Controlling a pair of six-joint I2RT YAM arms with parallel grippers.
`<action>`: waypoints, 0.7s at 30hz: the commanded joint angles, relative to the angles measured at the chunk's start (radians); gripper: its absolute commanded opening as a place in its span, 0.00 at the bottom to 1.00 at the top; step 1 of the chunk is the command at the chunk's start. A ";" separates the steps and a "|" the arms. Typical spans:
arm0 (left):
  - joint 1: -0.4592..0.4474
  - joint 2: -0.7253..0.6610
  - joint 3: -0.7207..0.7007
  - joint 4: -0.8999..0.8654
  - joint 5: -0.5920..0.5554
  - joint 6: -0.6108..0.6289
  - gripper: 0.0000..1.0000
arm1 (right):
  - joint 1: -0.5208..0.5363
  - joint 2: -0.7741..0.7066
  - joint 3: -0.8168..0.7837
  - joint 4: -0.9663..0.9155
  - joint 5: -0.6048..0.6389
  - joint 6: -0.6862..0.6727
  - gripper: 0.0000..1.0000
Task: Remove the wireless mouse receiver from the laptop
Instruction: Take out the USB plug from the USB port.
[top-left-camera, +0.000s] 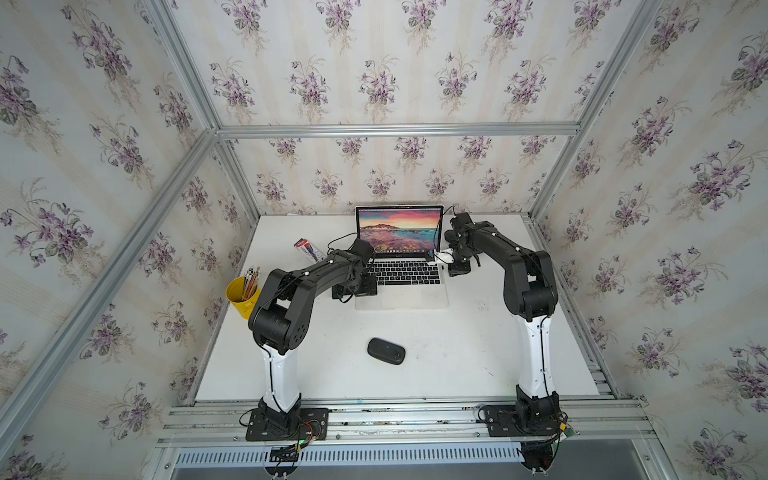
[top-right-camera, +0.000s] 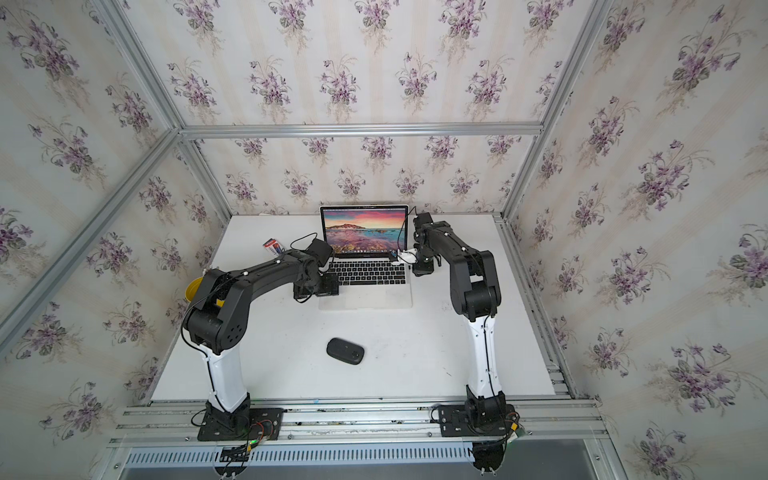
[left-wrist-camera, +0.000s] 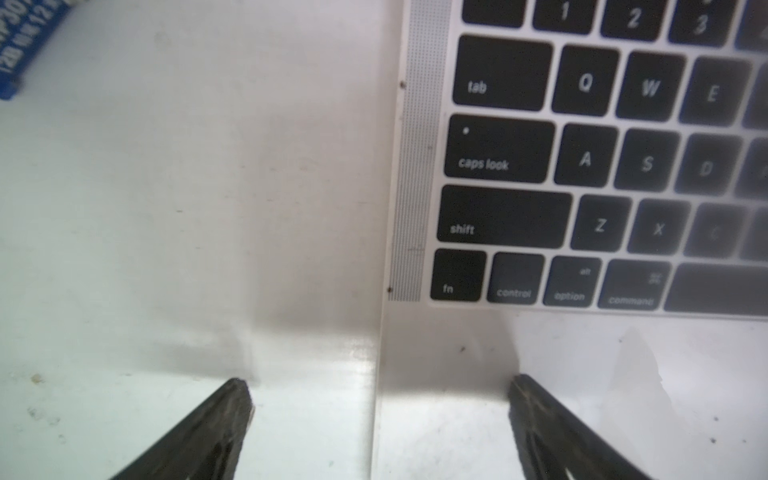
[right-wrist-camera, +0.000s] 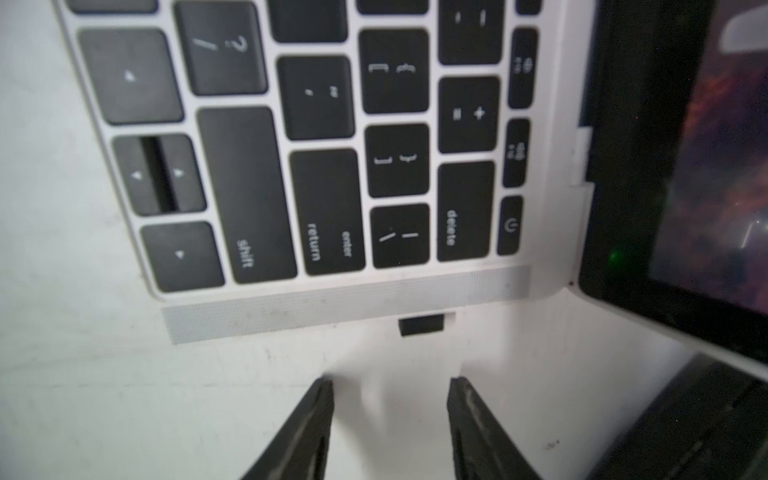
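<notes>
The laptop (top-left-camera: 402, 298) stands open at the back of the table in both top views (top-right-camera: 365, 299), a sunset seascape on its screen. The wireless mouse receiver (right-wrist-camera: 420, 325), a tiny black stub, sticks out of the laptop's right side edge (right-wrist-camera: 345, 307) near the delete key. My right gripper (right-wrist-camera: 390, 384) is open just short of the stub, its tips apart with nothing between them. At the laptop's left side, my left gripper (left-wrist-camera: 378, 382) is wide open and straddles the laptop's left edge (left-wrist-camera: 415, 166) below the fn key, gripping nothing.
A black oval mouse (top-left-camera: 386, 350) lies mid-table in front of the laptop. A yellow cup of pencils (top-left-camera: 243, 297) stands at the left edge, and a blue and red box (top-left-camera: 307, 249) lies behind it. The white piece with a cable (top-left-camera: 442, 257) by the laptop's right hinge is part of my right wrist.
</notes>
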 joint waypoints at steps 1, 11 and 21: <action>0.001 0.029 -0.009 -0.192 -0.087 0.020 0.99 | 0.000 0.045 0.025 -0.067 -0.052 -0.014 0.49; 0.000 0.029 0.003 -0.206 -0.090 0.024 0.99 | 0.011 0.102 0.079 -0.086 -0.155 -0.019 0.46; -0.004 0.026 0.002 -0.210 -0.096 0.028 0.99 | 0.030 0.121 0.075 -0.087 -0.170 -0.016 0.31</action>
